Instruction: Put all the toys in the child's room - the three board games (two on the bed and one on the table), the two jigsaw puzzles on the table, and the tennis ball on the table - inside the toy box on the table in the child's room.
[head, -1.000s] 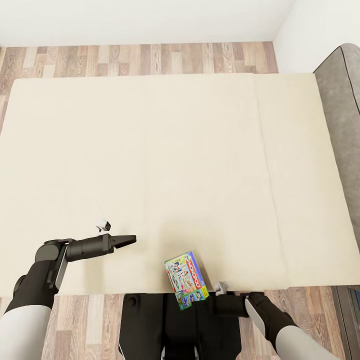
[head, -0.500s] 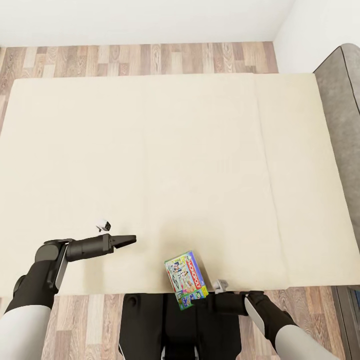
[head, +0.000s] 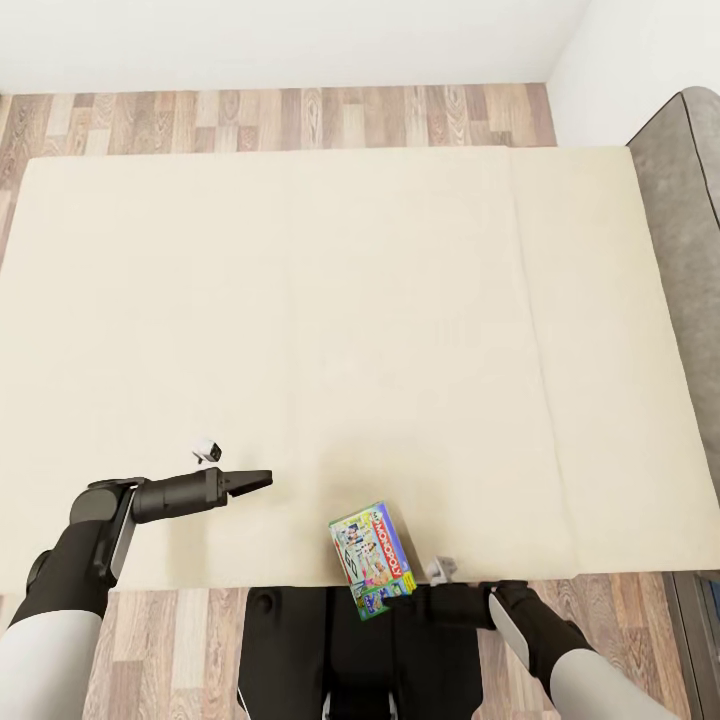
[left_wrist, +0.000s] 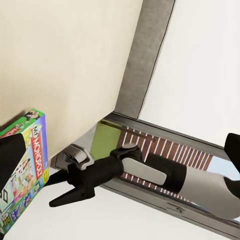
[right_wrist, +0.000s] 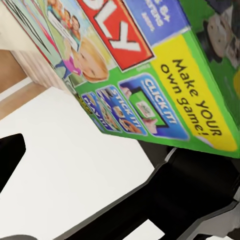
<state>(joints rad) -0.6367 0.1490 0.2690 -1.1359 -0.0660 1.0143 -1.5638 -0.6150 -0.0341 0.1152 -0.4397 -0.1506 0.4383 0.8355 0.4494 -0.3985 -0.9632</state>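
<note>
One board game (head: 372, 558), a flat box with green, white and red print, lies at the near edge of the bed (head: 350, 300), its lower corner hanging past the cream mattress. My right gripper (head: 395, 596) is open right beside that overhanging end; in the left wrist view its spread fingers (left_wrist: 50, 193) point at the box (left_wrist: 22, 170) without gripping it. The right wrist view is close on the box's printed face (right_wrist: 150, 65). My left gripper (head: 262, 480) hovers open over the mattress, a short way left of the box, holding nothing.
A grey padded headboard (head: 680, 250) borders the bed on the right. Wood-plank floor (head: 280, 115) runs beyond the bed's far edge, below a white wall. My dark trunk (head: 330, 650) stands against the near edge of the bed.
My right gripper has crept a little to the left, closer to the box's overhanging end. The box and my left arm have stayed put.
</note>
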